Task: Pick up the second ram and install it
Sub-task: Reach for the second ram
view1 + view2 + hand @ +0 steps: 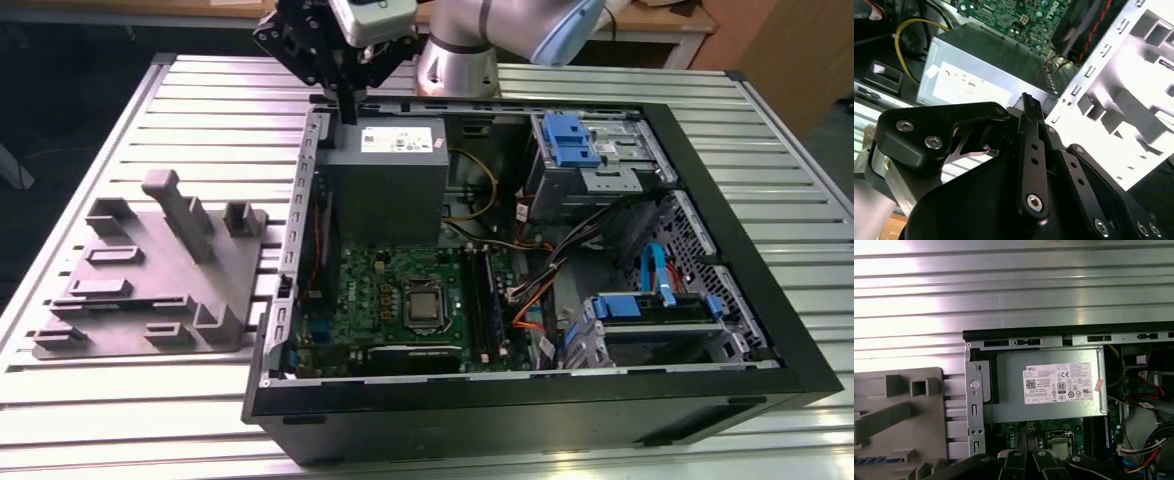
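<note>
Exterior view, contents as found. Desk (214, 100): slatted metal, carrying every item listed. Computer case (534, 410): lay on its side with the cover off, taking the centre and the exterior view's right, probably so that the boards faced upward and could be reached from straight above. Power supply (380, 185): grey box in the upper left of the case interior. Motherboard (387, 280): green, directly below the power supply in the frame. Memory slots (478, 295): long dark strips along the board's edge toward the exterior view's right; whether any was already filled could not be told. Fixture (160, 290): grey moulded tray at the exterior view's left, just beside the case, with posts and pockets that appeared made to keep loose parts in fixed, repeatable places for picking. Second ram (876, 460): judged to be the thin blue-edged strip seated in a pocket of the fixture in the first wrist view, so not yet lifted and well apart from the slots. Tool (351, 112): hung at the top of the frame, fingers pointing down over the case's rear wall beside the power supply's corner, above the work and touching nothing. It looked clenched on itself, the fingers (1026, 107) drawn together in the second wrist view with nothing seen between them; a slim closed profile suits travel over the case wall.
</note>
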Available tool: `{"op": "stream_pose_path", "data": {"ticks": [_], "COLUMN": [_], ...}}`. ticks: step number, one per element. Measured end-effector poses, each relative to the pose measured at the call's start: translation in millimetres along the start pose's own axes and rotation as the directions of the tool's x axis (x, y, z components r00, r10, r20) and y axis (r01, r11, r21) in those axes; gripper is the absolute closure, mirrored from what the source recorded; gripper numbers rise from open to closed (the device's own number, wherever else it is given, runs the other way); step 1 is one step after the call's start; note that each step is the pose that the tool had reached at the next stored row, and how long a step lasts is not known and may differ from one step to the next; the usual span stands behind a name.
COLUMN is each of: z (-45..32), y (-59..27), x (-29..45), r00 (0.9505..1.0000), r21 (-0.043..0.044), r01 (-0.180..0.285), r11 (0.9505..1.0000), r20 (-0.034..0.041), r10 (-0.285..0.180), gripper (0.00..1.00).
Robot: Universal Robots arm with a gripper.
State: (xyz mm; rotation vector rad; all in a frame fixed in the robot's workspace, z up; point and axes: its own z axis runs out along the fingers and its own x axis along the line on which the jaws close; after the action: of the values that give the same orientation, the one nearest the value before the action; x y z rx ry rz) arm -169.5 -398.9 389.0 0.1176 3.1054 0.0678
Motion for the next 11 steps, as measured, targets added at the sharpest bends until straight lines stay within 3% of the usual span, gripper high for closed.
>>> {"op": "stream_pose_path", "data": {"ticks": [6, 11], "z": [0.1, 0.4], "y": [-0.8, -1.2], "x": [11.0, 15.4], "r00": [1.0000, 1.0000], "r21": [0.0001, 0.0000], "r01": [0.000, 0.000], "r11": [1.0000, 1.0000], "r20": [0.0003, 0.0003], "r10": [0.000, 0.000], "gripper": [0.90, 0.90]}}
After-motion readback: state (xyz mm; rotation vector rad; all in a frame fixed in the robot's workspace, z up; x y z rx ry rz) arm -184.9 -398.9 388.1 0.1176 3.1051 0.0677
